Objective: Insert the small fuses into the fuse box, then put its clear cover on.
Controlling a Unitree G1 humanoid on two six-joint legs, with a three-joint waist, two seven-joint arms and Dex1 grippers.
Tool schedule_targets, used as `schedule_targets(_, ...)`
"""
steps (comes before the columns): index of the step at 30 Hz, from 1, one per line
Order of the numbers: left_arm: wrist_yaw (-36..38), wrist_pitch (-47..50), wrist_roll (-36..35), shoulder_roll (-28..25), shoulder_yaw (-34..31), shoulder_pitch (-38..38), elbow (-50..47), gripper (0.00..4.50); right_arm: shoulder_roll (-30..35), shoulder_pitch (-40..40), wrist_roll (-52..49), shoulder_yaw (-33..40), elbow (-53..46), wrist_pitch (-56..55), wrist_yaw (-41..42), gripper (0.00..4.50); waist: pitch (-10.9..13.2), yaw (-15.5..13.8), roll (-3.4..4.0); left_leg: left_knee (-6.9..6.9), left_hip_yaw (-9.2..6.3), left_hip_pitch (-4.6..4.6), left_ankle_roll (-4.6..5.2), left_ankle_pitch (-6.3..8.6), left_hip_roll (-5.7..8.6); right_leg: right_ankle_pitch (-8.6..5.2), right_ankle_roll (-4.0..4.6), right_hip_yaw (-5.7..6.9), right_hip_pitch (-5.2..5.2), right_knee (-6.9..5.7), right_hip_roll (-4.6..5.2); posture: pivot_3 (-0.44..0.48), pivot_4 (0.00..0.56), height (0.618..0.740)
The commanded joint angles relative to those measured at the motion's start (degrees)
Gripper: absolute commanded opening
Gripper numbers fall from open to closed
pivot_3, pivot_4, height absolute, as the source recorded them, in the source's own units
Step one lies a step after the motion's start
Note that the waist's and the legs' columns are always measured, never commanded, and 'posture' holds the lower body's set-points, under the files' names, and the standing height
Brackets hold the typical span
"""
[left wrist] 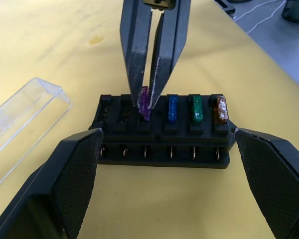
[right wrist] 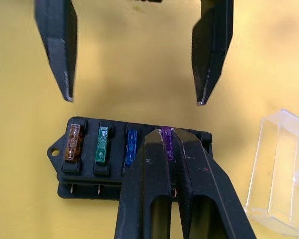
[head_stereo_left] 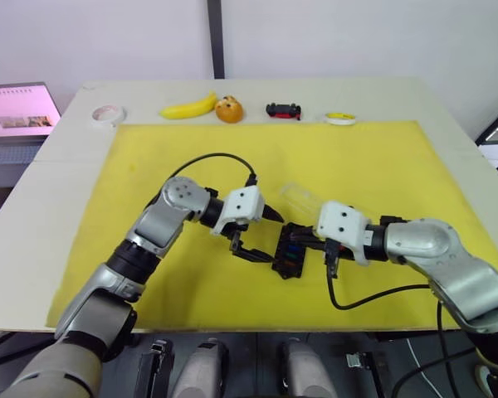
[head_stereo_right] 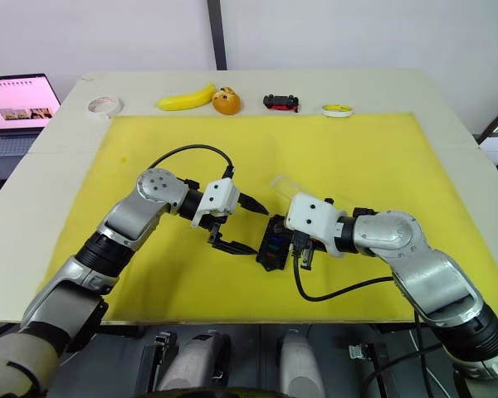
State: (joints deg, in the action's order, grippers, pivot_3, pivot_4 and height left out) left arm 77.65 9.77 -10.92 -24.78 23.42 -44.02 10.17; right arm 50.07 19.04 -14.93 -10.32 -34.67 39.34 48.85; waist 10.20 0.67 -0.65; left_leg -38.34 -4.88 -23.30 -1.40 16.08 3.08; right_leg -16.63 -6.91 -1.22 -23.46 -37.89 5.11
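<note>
Left wrist view: a small purple plastic fuse (left wrist: 145,103) is seen pinched between the two thin black fingers of the right gripper (left wrist: 150,99), and its lower end is just going into a slot of the black plastic fuse box (left wrist: 162,133). A blue fuse (left wrist: 173,108), a green fuse (left wrist: 196,108) and an orange fuse (left wrist: 222,108) are already pushed into the slots next to it. Two slots on the other side of the purple one look empty.

A few things could go wrong from here. The purple fuse is tipped a little, so if it is pushed down like that it could jam or bend and not go in. If the fingers are opened too soon, the fuse could fall over or pop out. The fuse box is not being held, so a hard push could make it slide on the yellow mat (head_stereo_left: 191,157).

The right arm is bent in from the right edge of the mat, and the gripper points down onto the fuse box. The left gripper (right wrist: 134,97) is held wide open and holds nothing. It hovers just beside the box, with its arm reaching in from the left edge.

The fuse box lies about in the middle of the mat. The clear plastic cover (right wrist: 281,169) lies on the mat just beside the box.
</note>
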Motion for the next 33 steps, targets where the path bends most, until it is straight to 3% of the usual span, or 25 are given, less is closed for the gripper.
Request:
schedule_targets(1,0.1,-0.2,-0.1,-0.3,-1.3,-0.1,-1.2,4.43,0.4,1.0,-0.8,1.9,-2.2,0.1,0.3,0.00,0.0,0.0,0.00,0.00,0.00,0.00,0.00,0.00,0.00,0.00,0.00,0.00,0.00,0.00,0.00,0.000,0.150,0.740)
schedule_targets(33,-0.6,-0.2,0.0,0.1,-1.4,-0.2,-1.1,4.43,0.0,-0.1,1.1,0.6,1.7,-2.8,0.6,0.00,0.0,0.0,0.00,0.00,0.01,0.00,0.00,0.00,0.00,0.00,0.00,0.00,0.00,-0.01,0.00,0.000,0.150,0.740)
